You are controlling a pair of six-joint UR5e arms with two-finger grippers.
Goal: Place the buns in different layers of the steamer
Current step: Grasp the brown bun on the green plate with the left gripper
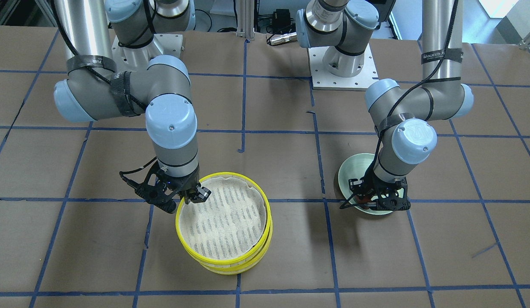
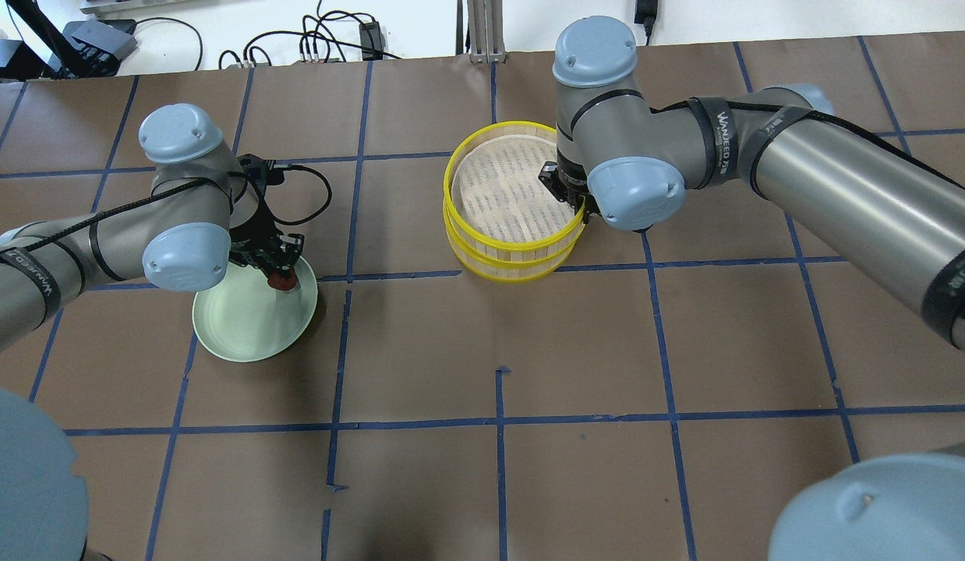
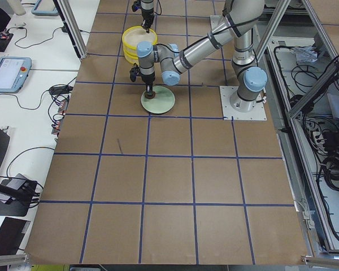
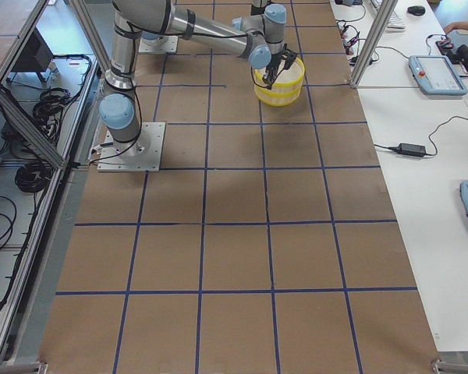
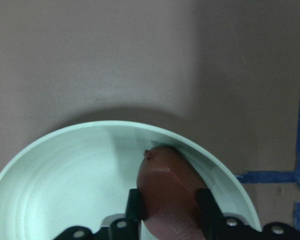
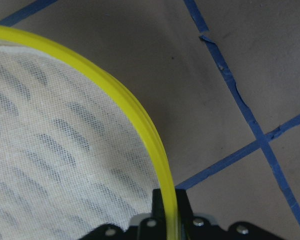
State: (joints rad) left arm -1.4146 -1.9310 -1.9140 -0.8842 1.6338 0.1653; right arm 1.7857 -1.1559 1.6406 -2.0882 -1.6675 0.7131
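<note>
My left gripper [image 2: 282,274] is closing on the reddish-brown bun [image 5: 167,195], a finger on each side of it. The bun sits at the rim of the pale green plate [image 5: 65,175], which also shows in the overhead view [image 2: 241,327]. Two yellow-rimmed steamer layers are stacked. The top layer [image 1: 230,175] is slightly offset on the lower layer [image 1: 230,268]. My right gripper [image 6: 170,205] is shut on the top layer's yellow rim [image 6: 140,120], one finger inside and one outside. The top layer's whitish liner [image 6: 50,150] is bare. The white bun is out of view.
The table is brown paper with a grid of blue tape lines [image 2: 498,421]. The arm bases' white mounting plates [image 1: 344,70] stand at the robot's side. Cables and boxes [image 2: 319,39] lie beyond the far table edge.
</note>
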